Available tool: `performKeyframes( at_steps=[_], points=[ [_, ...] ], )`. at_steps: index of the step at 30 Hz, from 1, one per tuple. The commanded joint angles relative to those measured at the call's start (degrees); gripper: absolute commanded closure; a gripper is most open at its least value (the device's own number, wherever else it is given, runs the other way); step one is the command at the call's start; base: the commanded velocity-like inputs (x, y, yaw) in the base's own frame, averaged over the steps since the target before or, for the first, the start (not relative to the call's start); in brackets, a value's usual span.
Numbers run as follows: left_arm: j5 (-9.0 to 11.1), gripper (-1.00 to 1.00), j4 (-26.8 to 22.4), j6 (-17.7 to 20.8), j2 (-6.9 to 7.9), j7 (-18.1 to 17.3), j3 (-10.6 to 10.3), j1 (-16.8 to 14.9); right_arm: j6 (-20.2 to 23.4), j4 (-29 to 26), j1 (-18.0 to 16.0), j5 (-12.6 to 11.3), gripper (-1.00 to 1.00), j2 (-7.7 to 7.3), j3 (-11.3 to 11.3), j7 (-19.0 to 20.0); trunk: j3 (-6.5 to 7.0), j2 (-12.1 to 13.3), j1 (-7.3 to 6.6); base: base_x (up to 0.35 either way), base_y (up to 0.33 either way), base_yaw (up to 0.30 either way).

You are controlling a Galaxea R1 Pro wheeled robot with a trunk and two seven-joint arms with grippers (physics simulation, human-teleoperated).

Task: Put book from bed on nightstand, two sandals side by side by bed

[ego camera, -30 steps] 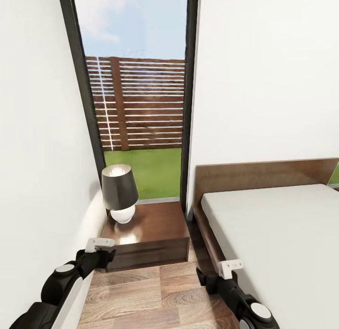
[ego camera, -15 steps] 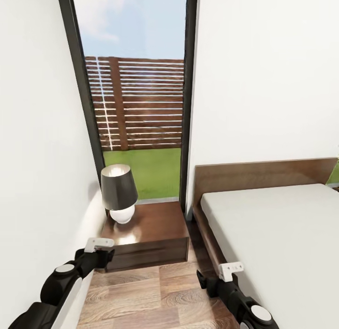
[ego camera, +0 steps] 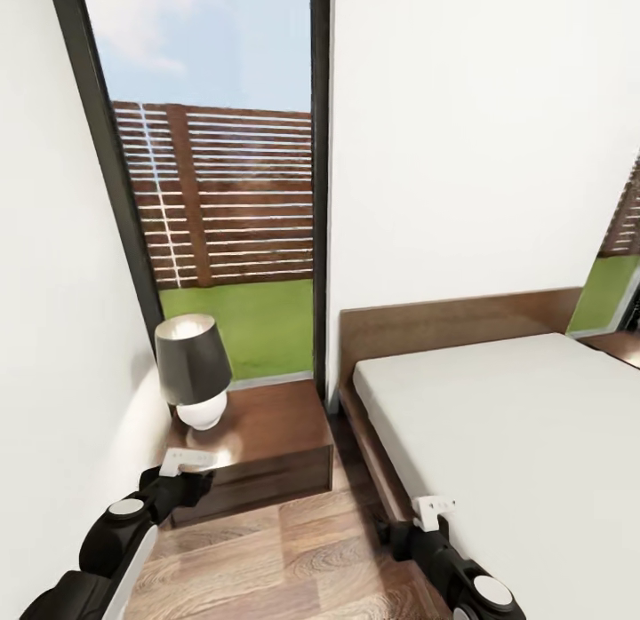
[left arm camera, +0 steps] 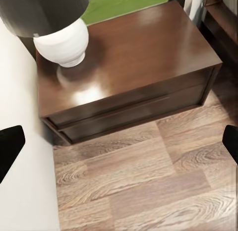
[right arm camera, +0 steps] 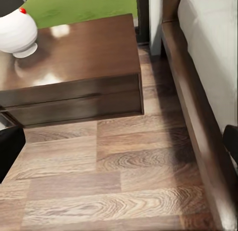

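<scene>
Beside the bedroom's white left wall, the robot's left arm reaches low over the wood-plank floor (ego camera: 293,558), its left hand (left arm camera: 119,142) empty, the two dark fingertips standing wide apart at opposite sides of the wrist view. Just ahead of it stands the nightstand (ego camera: 267,438), a low dark reddish-brown drawer cabinet set against the wall beneath a tall black-framed window (ego camera: 222,194) that looks out on grass and a slatted wooden fence. A lamp (ego camera: 193,371) with a dark shade and round white base sits on the nightstand's back left corner; the rest of its glossy top carries only reflections. A narrow strip of floor separates the nightstand from the bed (ego camera: 507,433), whose dark wooden frame and headboard hold a plain light-grey mattress running off toward the right. Near the bed's left edge the right arm hangs low, its right hand (right arm camera: 119,146) likewise empty, fingertips spread far apart. Neither the book nor the sandals can be seen on the visible part of the mattress or floor.
</scene>
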Motion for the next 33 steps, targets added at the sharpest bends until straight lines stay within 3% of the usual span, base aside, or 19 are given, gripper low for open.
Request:
performKeyframes(
  at_steps=[1, 33],
  points=[
    [0.36, -1.00, -0.07, 0.25, 0.05, 0.58, -0.16, -0.04, 0.24, -0.14, -0.01, -0.29, -1.00, -0.03, 0.01, -0.06, -0.06, -0.04, 0.01, 0.000, 0.000, -0.267],
    [0.12, -1.00, 0.11, -0.09, -0.02, 0.55, -0.73, -0.03, 0.23, -0.68, -0.10, -0.57, -1.00, 0.16, -0.19, 0.16, -0.20, -0.04, 0.01, 0.000, 0.000, -0.272]
  ],
)
